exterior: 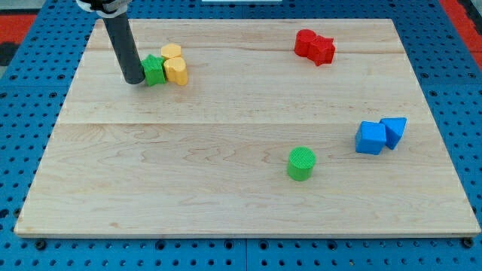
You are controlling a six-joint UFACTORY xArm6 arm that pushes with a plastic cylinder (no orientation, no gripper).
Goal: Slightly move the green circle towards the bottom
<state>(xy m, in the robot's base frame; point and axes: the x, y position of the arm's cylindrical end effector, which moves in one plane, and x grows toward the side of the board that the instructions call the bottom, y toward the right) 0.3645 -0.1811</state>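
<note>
The wooden board [226, 135] lies flat on a blue perforated desk [30, 90] and fills most of the view. The dark rod [124, 45] descends near the board's top-left corner. My tip [134, 80] rests on the board, touching or just beside the left side of a green star-like block [154, 70]; there are no fingers to open or close, and nothing is held.

Two yellow blocks [175, 66] sit against the green star-like block's right side. Two red blocks [314, 47] lie together near the top edge, right of centre. Two blue blocks [379, 135] lie together near the right edge.

The green circle [301, 163] stands alone, lower right of centre, some way from the bottom edge.

Finding: my tip is well apart from the green circle. By my judgement the push is not begun; approach above the circle and a short nudge toward the bottom edge remain.
</note>
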